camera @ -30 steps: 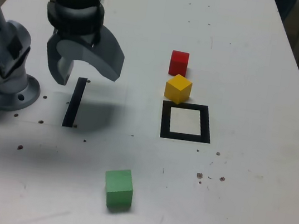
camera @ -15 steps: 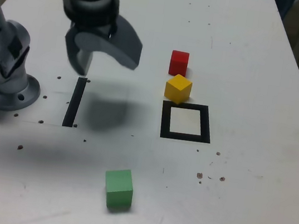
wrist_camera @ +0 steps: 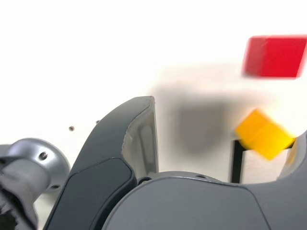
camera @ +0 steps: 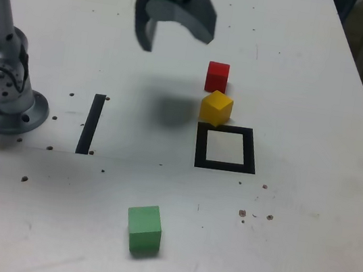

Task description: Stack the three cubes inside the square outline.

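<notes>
The red cube (camera: 217,76) sits on the white table, and the yellow cube (camera: 216,107) is just in front of it, touching the far edge of the black square outline (camera: 226,148). The outline's white centre is bare. The green cube (camera: 144,228) lies alone near the front. My gripper (camera: 176,31) hangs open and empty above the table, to the exterior view's left of the red cube. The wrist view shows the red cube (wrist_camera: 275,56), the yellow cube (wrist_camera: 263,133) and a corner of the outline (wrist_camera: 237,160) past one finger (wrist_camera: 136,139).
A narrow black strip (camera: 91,123) lies flat on the table to the exterior view's left of the outline. The arm's grey base (camera: 3,92) stands at the exterior view's left edge. Small dark specks dot the tabletop.
The gripper has swung from above the black strip toward the exterior view's right and farther back, ending near the red cube. It stays open. The cubes have not moved.
</notes>
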